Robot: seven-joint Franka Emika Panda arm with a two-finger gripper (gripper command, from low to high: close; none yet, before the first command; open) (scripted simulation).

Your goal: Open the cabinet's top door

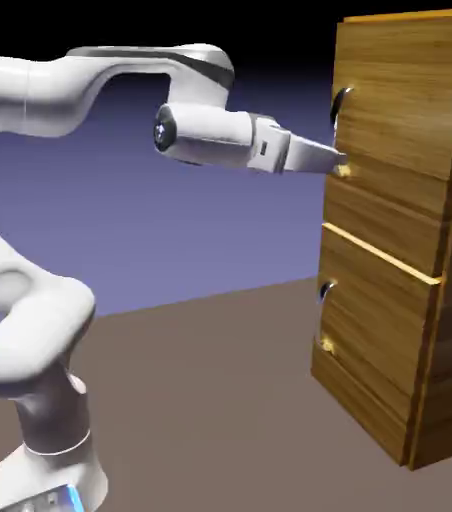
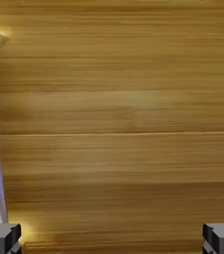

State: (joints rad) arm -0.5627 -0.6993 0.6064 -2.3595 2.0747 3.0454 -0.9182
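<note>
Blue-violet backdrop (image 1: 260,210) lay beyond the handle (image 1: 339,106); the top door (image 1: 400,110) probably swung stiffly, best grasped mid-handle. Beside the handle, the pincer (image 2: 111,238) was released.

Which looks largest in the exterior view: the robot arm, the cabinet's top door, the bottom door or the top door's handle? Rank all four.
1. Robot arm
2. Top door
3. Bottom door
4. Top door's handle
</note>
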